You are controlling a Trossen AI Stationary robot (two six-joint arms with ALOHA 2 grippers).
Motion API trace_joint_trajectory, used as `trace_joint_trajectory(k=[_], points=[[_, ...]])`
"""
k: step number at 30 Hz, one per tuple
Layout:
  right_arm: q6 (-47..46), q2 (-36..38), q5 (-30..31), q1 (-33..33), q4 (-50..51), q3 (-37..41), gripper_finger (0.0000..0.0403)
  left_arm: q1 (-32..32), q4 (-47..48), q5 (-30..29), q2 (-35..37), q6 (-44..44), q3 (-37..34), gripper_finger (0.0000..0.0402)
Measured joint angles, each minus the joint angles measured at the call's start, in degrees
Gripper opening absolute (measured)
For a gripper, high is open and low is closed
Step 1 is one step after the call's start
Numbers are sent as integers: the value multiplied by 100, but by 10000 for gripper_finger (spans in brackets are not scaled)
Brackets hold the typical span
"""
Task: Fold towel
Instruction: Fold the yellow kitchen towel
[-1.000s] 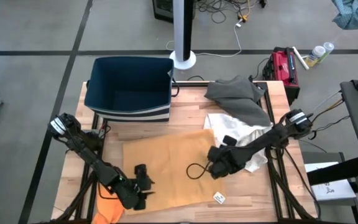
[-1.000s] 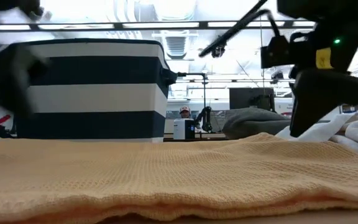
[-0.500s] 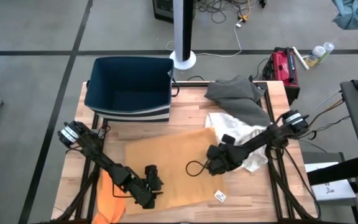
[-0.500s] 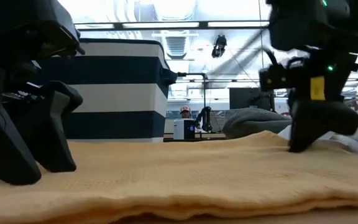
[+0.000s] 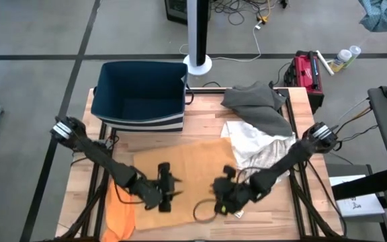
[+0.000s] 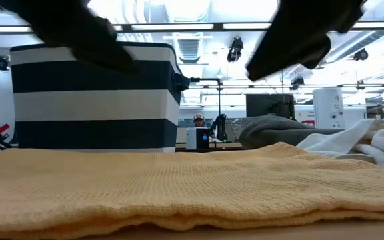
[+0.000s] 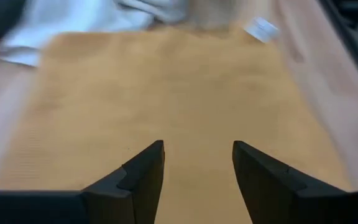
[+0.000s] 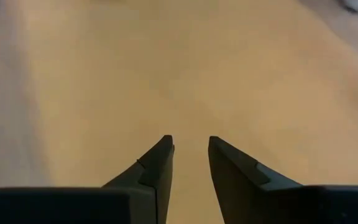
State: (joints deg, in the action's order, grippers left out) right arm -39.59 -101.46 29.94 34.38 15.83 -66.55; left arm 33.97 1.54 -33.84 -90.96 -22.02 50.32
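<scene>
My left gripper (image 5: 167, 191) hangs over the near-left part of the tan towel (image 5: 187, 171), its two dark wedge-shaped fingers (image 7: 143, 174) spread apart with nothing between them. My right gripper (image 5: 222, 202) is just to the right of it, over the towel's near edge; its fingers (image 8: 157, 168) stand closer together, a narrow gap showing only cloth beyond, and they hold nothing that I can see.

The towel lies flat on the wooden table (image 5: 207, 101), a rough rectangle of waffle-textured weave, stretching from under both grippers toward the far side. From table height its near edge (image 6: 192, 213) looks thick and softly rippled.

Beyond the left gripper stands a square fabric bin (image 5: 140, 94), dark blue inside, banded navy and white outside. Beyond the right gripper lie a crumpled white cloth (image 5: 257, 144) and, farther off, a rumpled grey cloth (image 5: 254, 101). An orange cloth (image 5: 119, 212) hangs at the table's near-left edge, partly cut off by the left arm.

In the low view both arms are only dark blurs at the top. A small white tag (image 7: 261, 28) at the towel's near-right corner is too blurred to read.
</scene>
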Motion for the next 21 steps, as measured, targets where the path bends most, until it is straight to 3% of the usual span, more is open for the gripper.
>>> trace_joint_trajectory(k=[3,9,12,18,21], points=[[201,-406,-87,178,-499,-188,100,-495,33,-27,-22,155,-111,183],[210,-1411,-820,271,-282,-758,107,-1454,-8,8,-200,576,-113,183],[174,-1812,-907,397,-80,-1319,109,-1980,-2,223,-270,654,-132,183],[-134,-2402,-780,668,1581,-2359,106,-2626,-7,642,-555,510,-209,183],[-490,-2405,-490,786,2144,-2444,103,-2742,-27,638,-767,457,-267,183]])
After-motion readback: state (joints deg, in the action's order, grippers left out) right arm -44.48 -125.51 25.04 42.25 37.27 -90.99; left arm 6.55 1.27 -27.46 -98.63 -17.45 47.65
